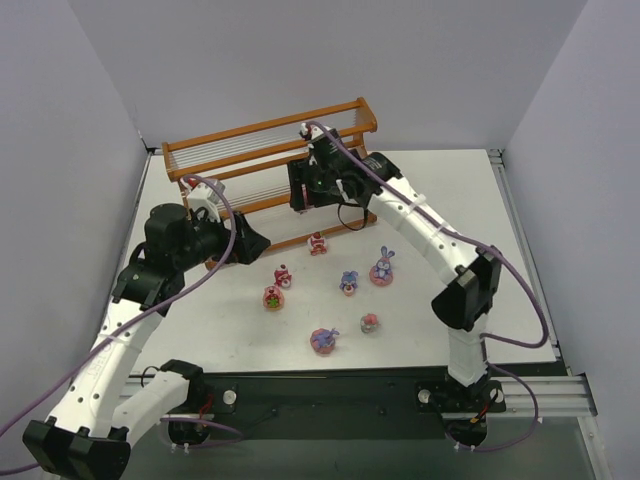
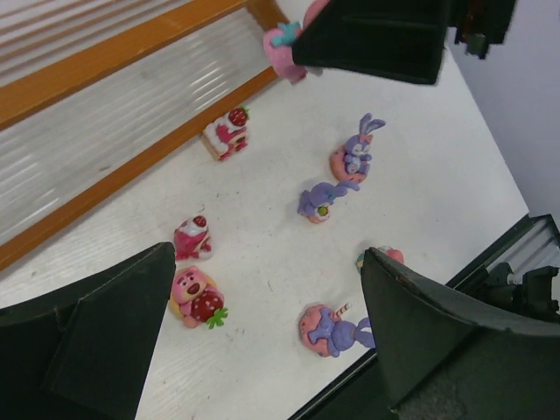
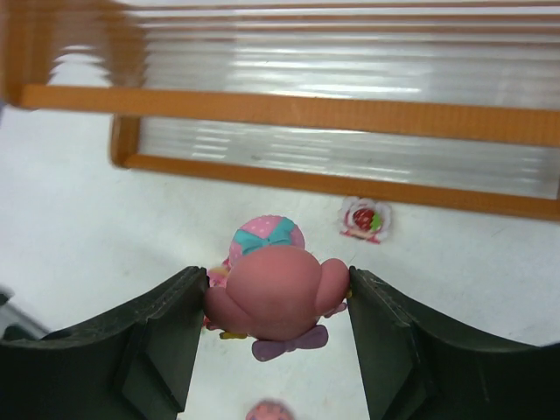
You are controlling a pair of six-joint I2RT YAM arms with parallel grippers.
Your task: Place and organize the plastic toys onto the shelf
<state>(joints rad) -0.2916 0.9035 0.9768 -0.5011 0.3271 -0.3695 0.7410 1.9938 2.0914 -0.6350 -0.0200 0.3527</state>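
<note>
My right gripper (image 3: 276, 293) is shut on a pink figurine (image 3: 276, 302) with a teal bow and holds it above the table, just in front of the shelf's (image 1: 265, 150) lower tiers. My left gripper (image 2: 267, 302) is open and empty, hovering above the loose toys near the shelf's left front. On the table lie a strawberry cake toy (image 2: 226, 133), a purple bunny (image 2: 354, 153), a purple lying figure (image 2: 319, 199), a red-pink figure (image 2: 192, 238), a pink bear with a strawberry (image 2: 197, 297) and a purple figure on a pink base (image 2: 332, 328). No toy sits on the top tier.
The shelf stands at the back of the white table (image 1: 440, 200), near the left wall. The toys lie grouped in the middle, from the cake toy (image 1: 318, 243) to the front one (image 1: 323, 341). A black rail (image 1: 330, 385) runs along the near edge.
</note>
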